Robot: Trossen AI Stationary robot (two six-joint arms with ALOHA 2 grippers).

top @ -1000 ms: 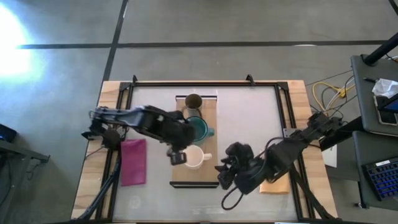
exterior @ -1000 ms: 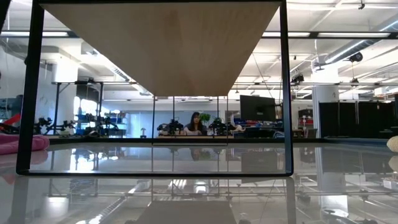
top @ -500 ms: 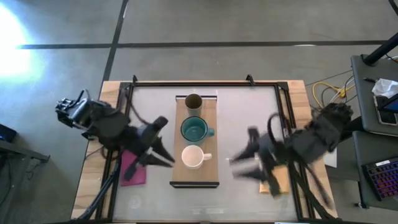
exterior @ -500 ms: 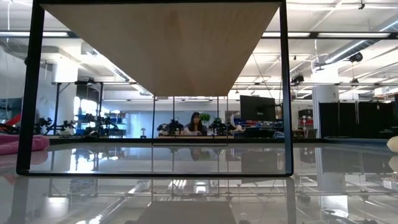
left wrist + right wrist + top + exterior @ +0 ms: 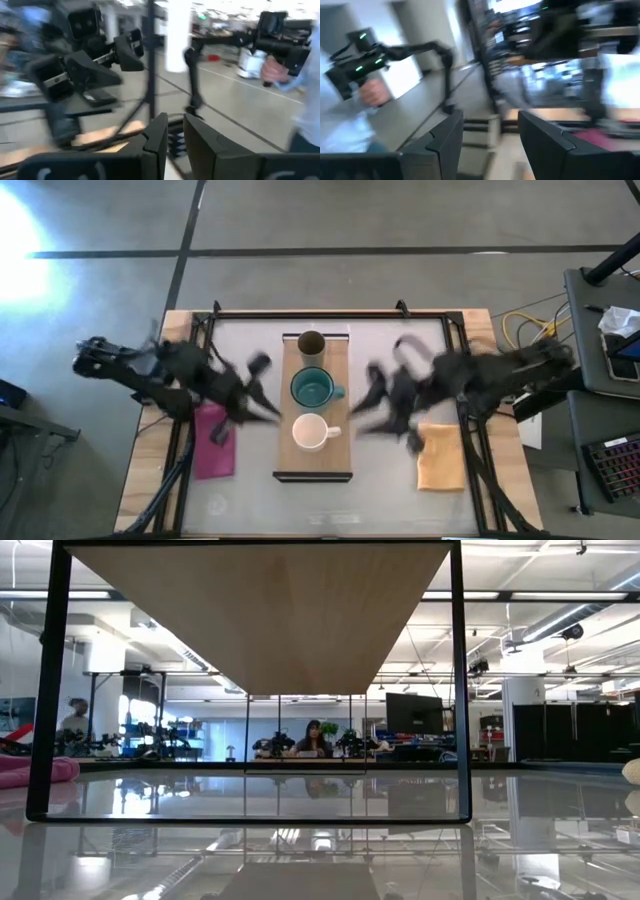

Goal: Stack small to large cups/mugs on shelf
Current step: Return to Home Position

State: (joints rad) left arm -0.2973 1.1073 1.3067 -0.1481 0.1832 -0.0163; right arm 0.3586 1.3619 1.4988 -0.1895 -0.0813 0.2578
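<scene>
The light-wood shelf (image 5: 335,465) lies along the table's middle; the low view shows its underside (image 5: 260,610). Three vessels stand on it in a row. The olive-brown cup (image 5: 311,343) is at the far end, the teal mug (image 5: 313,389) in the middle and the white mug (image 5: 311,434) nearer. My left gripper (image 5: 268,392) is blurred, left of the shelf and above the table. Its fingers are empty, with a narrow gap (image 5: 175,135). My right gripper (image 5: 372,402) is blurred, right of the shelf, open and empty (image 5: 490,135).
A pink cloth (image 5: 214,442) lies left of the shelf and an orange cloth (image 5: 440,460) lies to its right. A dark frame (image 5: 310,312) rims the table. Both wrist views show a person's hand holding a dark device (image 5: 280,45) (image 5: 367,85) in the room beyond.
My left gripper has drawn back from beside the white mug toward the table's left edge, then swung up. My right gripper has risen almost straight up, right of the shelf. Both arms are blurred with motion. The three vessels have stayed in place.
</scene>
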